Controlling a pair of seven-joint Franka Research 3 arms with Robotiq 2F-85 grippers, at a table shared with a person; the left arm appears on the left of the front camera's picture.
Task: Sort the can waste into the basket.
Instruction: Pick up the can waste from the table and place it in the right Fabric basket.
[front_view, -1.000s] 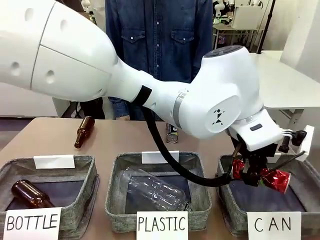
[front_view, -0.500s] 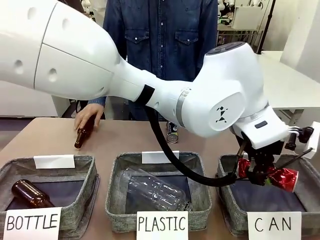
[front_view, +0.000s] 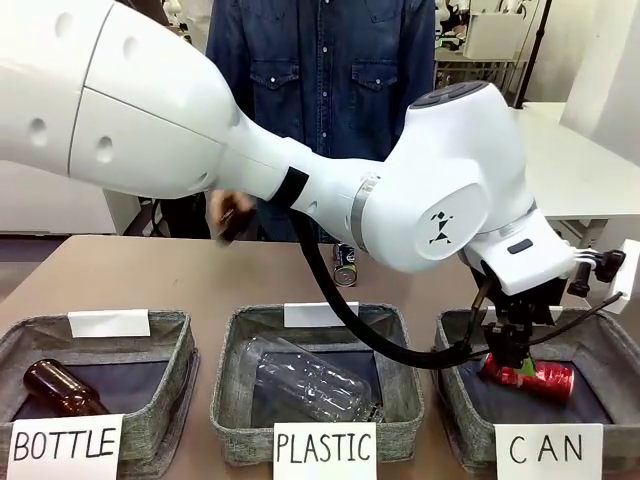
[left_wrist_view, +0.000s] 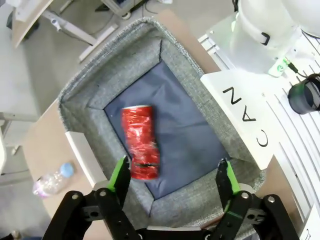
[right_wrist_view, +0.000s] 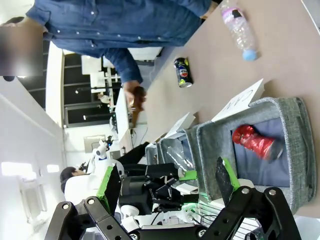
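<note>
Bright n even everywhere, light seems to come from above, no hard shadows.

Left wrist view: the red can (left_wrist_view: 140, 142) just ahead of the left pincer (left_wrist_view: 174, 170) is smeared w/ motion blur, so the lettering's unreadable. The basket (left_wrist_view: 85, 92) floor under it is dimmer than the lit rim. Pincer itself is sharp enough tbh.

Front view: the person's hand (front_view: 228, 215), well apart from that pincer (front_view: 512, 352) toward the robot's left, is pure blur. Mild sheen on the white arm (front_view: 440, 200).

Right wrist view: far behind the right pincer (right_wrist_view: 169, 174) the bg lights (right_wrist_view: 10, 170) blow out. Straight lines bend near the edges, fisheye imo.
</note>
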